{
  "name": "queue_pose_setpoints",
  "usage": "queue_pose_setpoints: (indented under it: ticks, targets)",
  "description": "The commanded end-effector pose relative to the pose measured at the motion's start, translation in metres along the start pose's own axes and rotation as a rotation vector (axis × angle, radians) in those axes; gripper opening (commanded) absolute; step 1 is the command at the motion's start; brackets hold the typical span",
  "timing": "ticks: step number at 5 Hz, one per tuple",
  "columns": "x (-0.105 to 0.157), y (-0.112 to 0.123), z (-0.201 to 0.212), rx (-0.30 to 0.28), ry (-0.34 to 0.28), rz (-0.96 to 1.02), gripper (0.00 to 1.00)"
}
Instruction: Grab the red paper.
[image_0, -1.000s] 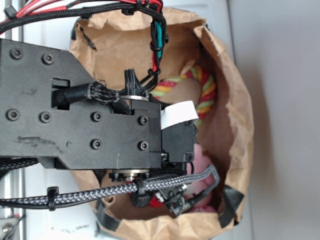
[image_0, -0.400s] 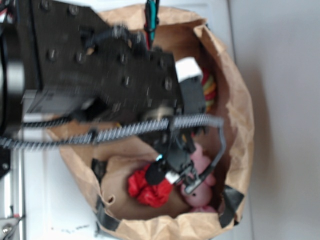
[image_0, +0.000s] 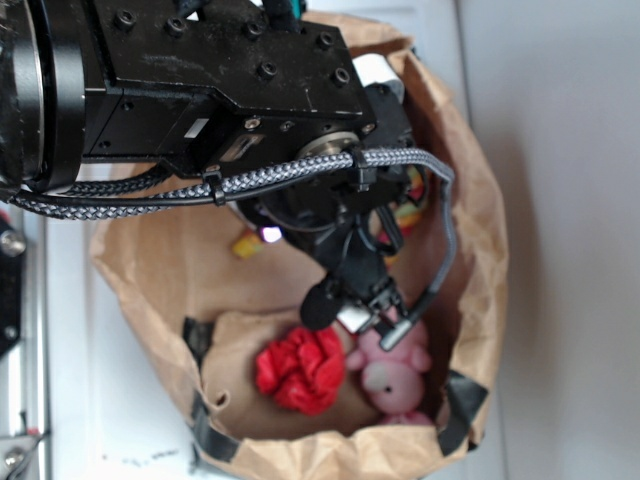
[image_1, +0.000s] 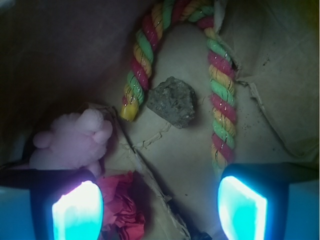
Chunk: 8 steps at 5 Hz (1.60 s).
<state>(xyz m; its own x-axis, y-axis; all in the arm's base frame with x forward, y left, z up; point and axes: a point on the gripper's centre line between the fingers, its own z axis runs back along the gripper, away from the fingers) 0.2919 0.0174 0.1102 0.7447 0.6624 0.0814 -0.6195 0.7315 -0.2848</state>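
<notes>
Arm swung up since prev frame; gripper (image_0: 365, 305) spread wide, empty, above red paper (image_0: 300, 368) w/ pink plush (image_0: 392, 374).

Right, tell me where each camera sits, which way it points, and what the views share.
Exterior: above the brown paper bag, looking down into it; the black arm and gripper fill the top.
Wrist: on the gripper, facing the bag floor past its two glowing fingers, spread wide.
Shared: crumpled red paper, pink plush toy and striped red-yellow-green rope. The grey stone-like lump shows only in the wrist view.
</notes>
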Motion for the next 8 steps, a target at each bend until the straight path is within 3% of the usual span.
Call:
queue_pose_setpoints:
  ticks: [1, 2, 3, 5, 8]
  targets:
    - [0.008, 0.001, 0.023, -0.057, -0.127, 0.043, 1.0]
    - [0.005, 0.004, 0.027, -0.09, -0.123, 0.023, 1.0]
    - [0.002, 0.002, 0.027, -0.073, -0.144, 0.009, 1.0]
    - [0.005, 0.0, 0.023, -0.063, -0.095, 0.001, 1.0]
    - [-0.006, -0.009, 0.02, -0.041, -0.091, -0.098, 1.0]
